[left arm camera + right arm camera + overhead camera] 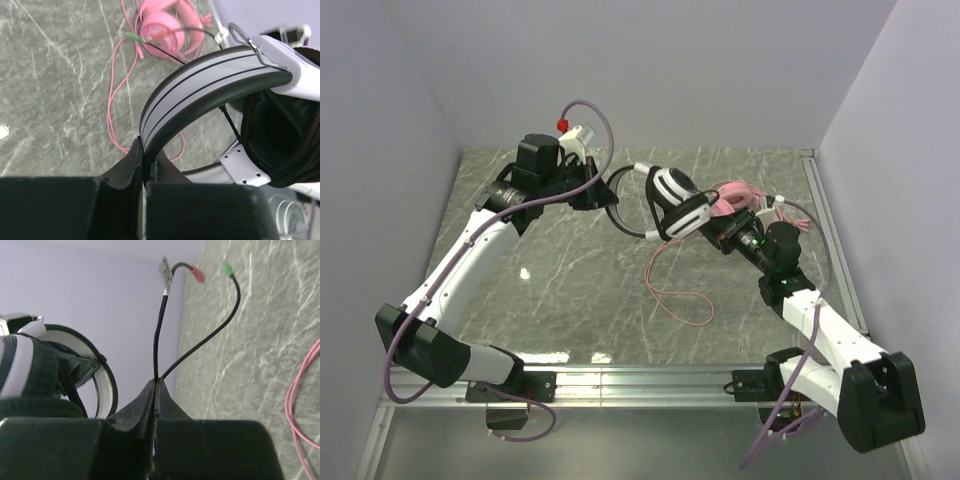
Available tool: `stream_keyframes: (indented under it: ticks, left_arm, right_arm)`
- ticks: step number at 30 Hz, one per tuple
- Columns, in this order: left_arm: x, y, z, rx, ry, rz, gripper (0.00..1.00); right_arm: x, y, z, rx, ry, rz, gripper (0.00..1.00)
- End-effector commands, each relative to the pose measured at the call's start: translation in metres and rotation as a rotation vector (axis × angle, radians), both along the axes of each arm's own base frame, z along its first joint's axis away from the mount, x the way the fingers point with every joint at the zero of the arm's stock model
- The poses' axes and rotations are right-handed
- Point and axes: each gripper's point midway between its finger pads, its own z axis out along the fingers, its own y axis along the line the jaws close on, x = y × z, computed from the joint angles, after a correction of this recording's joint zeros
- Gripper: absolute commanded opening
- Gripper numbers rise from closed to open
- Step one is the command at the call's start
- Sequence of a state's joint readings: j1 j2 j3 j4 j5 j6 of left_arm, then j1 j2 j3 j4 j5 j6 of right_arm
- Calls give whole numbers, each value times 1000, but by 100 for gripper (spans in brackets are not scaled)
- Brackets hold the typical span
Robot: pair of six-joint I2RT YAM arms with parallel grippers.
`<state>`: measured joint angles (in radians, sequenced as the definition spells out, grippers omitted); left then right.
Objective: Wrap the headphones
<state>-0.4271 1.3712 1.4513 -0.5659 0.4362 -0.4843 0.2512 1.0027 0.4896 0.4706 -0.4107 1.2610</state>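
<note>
Both claws are closed right down, each on a different part of the black-and-white over-ear wired headset. Your left gripper is pinched across its grey-and-black striped headband. That hold appears to carry the set clear of the grey marbled table and gives you a steady frame to wind onto.

Your right gripper is shut on the thin black cable just where its two leads part, so the red plug and the green plug stand free above the fingers. Gripping that near the end leaves the rest of the cable as one run you can lead around the headband, with little loose tail to snag.

Nothing holds the all-pink over-ear headset. It lies on the table beside your right arm, with its long pink cable sprawled in loose loops toward the near edge. I judge you are taking the sets one at a time. Watch those pink loops under your right arm.
</note>
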Motion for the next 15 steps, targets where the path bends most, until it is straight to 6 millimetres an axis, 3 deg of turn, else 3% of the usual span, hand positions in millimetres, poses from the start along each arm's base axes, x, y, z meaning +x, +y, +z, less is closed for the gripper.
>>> stream_keyframes:
  ticks: [1,6,7,9,10,11,13,15]
  left_arm:
    - [-46,-15,41,-97,-117,-217,0]
    - [-40,-9,8,-9,-45,-190,0]
    - [-42,-11,-3,-4,-23,-221,0]
    - [-46,-14,-13,-7,-4,-256,0]
    - [-50,-14,-22,-3,10,-271,0]
    - [-53,-15,-27,5,5,-295,0]
    - [-54,-13,-40,39,5,-306,0]
    - [-48,-11,-50,82,9,-274,0]
  right_arm:
    - [12,0,-1,-40,-91,28,0]
    - [23,14,-13,-53,-88,118,0]
    - [27,18,-26,-53,-60,138,0]
    - [31,26,-22,-43,-98,197,0]
    - [37,31,-36,-46,-67,222,0]
    - [42,34,-27,-38,-117,244,0]
    - [46,44,-42,-26,-97,318,0]
    - [52,50,-34,-4,-143,357,0]
